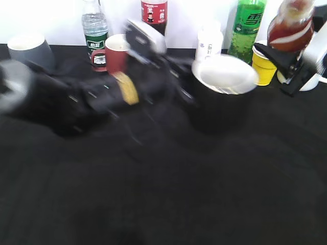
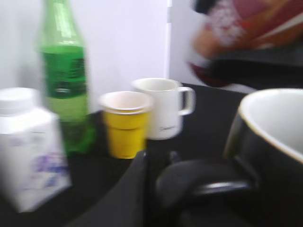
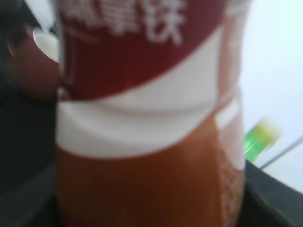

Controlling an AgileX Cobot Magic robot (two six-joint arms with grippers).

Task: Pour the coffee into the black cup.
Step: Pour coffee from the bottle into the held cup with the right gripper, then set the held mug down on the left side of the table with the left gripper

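Coffee bottle [image 1: 291, 25] sits pinched in the right claw [image 1: 286, 58], raised beside the black cup [image 1: 225, 92].

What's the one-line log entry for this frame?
left end effector: holds black cup in the air | right end effector: holds coffee bottle raised, tilted | pour: not visibly under way | blur: heavy

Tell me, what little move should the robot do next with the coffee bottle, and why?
Probably turn the coffee bottle upright and lower it to the table, keeping it at the right. The right gripper holds the bottle up high, off to the cup's right, so tipping now would likely spill on the table. The left gripper sits at the cup's handle, carrying it quickly through the air.
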